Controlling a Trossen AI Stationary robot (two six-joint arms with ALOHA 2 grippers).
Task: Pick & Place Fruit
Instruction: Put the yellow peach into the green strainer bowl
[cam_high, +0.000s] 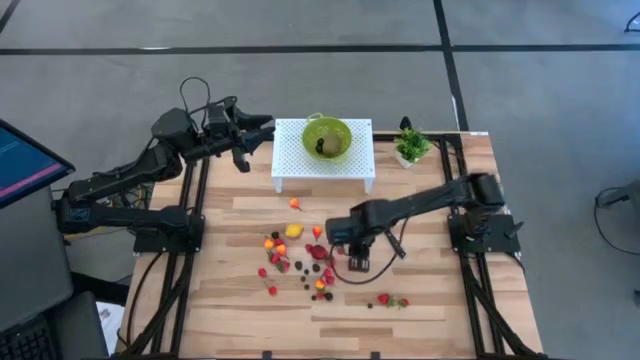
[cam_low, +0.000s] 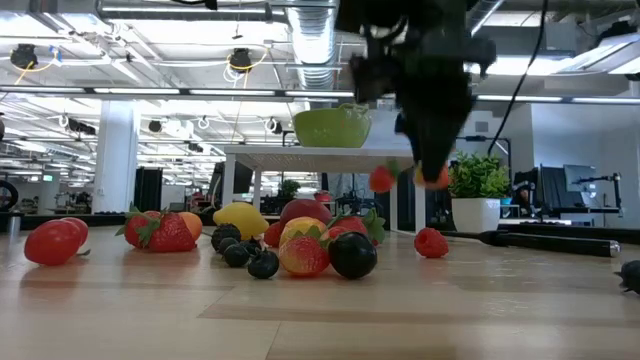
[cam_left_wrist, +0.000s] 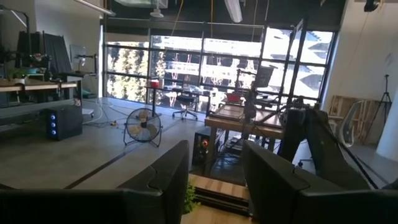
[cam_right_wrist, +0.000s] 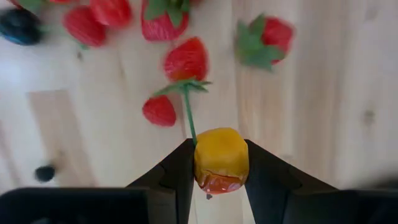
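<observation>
Two arms stood over the wooden surface (cam_high: 420, 290). The right pincer (cam_right_wrist: 221, 163) hung above the middle of the surface, its fingers (cam_right_wrist: 177, 171) pinching a small yellow-orange fruit (cam_right_wrist: 220, 160) with a green stem; in the low view this fruit (cam_low: 432, 176) was clear of the wood, held just below the dark pincer (cam_low: 430, 165). Below it lay the scattered fruit (cam_high: 300, 262): red strawberries (cam_right_wrist: 185, 59), dark berries (cam_low: 262, 263), a yellow piece (cam_high: 293, 231) and orange ones, grouped near the surface's centre, with a few red pieces (cam_high: 392, 300) lying apart toward the near right. A green bowl (cam_high: 327, 139) rested on a white perforated stand (cam_high: 290, 160) at the far edge, with a brownish item inside it. A small potted plant (cam_high: 411, 146) stood just beside the stand on its right. The left pincer (cam_left_wrist: 214, 177) was raised beside the stand's left end, well apart from the fruit, its fingers spread with nothing between them, pointing out toward the room.
</observation>
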